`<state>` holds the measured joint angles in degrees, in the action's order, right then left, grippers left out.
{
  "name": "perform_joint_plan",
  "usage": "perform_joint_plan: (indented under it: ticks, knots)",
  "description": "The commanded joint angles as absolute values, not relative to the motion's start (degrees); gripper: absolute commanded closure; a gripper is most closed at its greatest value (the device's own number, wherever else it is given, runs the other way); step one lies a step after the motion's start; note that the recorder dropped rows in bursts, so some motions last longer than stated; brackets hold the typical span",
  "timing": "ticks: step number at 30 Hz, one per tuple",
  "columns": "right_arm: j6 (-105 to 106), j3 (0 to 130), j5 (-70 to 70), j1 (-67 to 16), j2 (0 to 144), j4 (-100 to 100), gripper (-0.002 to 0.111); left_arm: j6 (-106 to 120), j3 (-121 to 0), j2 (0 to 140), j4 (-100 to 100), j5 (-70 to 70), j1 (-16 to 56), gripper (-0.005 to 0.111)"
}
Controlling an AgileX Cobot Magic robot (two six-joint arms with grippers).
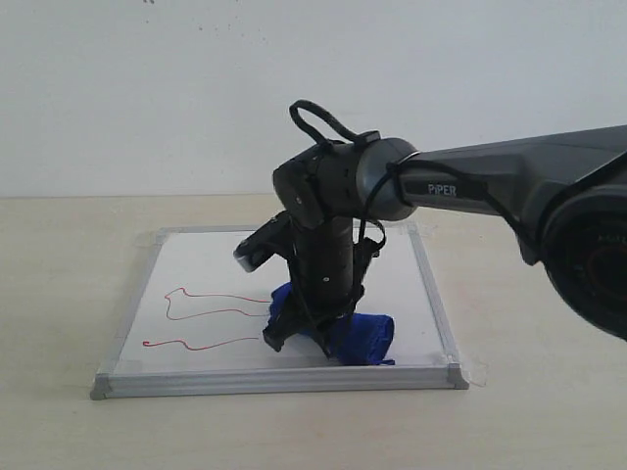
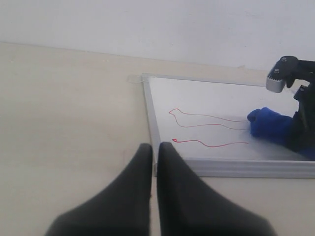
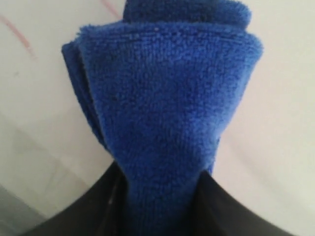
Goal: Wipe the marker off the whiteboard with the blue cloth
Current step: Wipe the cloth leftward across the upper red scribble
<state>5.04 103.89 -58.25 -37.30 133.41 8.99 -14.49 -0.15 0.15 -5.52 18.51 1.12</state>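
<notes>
Right wrist view: right pincer [image 3: 162, 196] clamps the blue cloth [image 3: 167, 98], which rests on the whiteboard [image 3: 280, 98] beside the marker [image 3: 17, 34].

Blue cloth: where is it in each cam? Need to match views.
Exterior: blue cloth on the whiteboard, near-right part.
Left wrist: cloth at the picture's right edge, on the board.
Right wrist: cloth fills the centre, pinched between dark jaws.
Shared landmark: red marker line beside the cloth, faint in the right wrist view.

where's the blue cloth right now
Exterior view: the blue cloth lies on the whiteboard, right of centre near its front edge, pinched by the right gripper.
</notes>
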Motion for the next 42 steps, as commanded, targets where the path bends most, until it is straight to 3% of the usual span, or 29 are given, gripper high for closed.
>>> perform_joint_plan:
  ticks: [1, 7, 15, 19, 27, 35, 42]
  knots:
    - [-5.3, 102.6, -56.0, -31.5, 136.6, 22.1, 0.108, -15.1, 0.0, 0.0, -5.5, 18.0, 1.2, 0.103]
    - [-7.7, 102.6, -58.4, -32.8, 136.5, 22.3, 0.108, -15.1, 0.0, 0.0, -5.5, 18.0, 1.2, 0.103]
    - [14.4, 102.6, -55.8, -40.8, 135.4, -4.7, 0.108, -15.1, 0.0, 0.0, -5.5, 18.0, 1.2, 0.103]
    - [13.6, 102.6, -52.4, -40.6, 135.3, -2.1, 0.108, -15.1, 0.0, 0.0, -5.5, 18.0, 1.2, 0.103]
    - [-9.1, 103.4, -42.3, -34.1, 137.6, 21.8, 0.108, -15.1, 0.0, 0.0, -5.5, 18.0, 1.2, 0.103]
    - [-12.5, 104.3, -29.6, -34.0, 137.8, 17.3, 0.108, -15.1, 0.0, 0.0, -5.5, 18.0, 1.2, 0.103]
    - [3.7, 104.3, -34.7, -41.1, 137.8, 4.4, 0.108, -15.1, 0.0, 0.0, -5.5, 18.0, 1.2, 0.103]
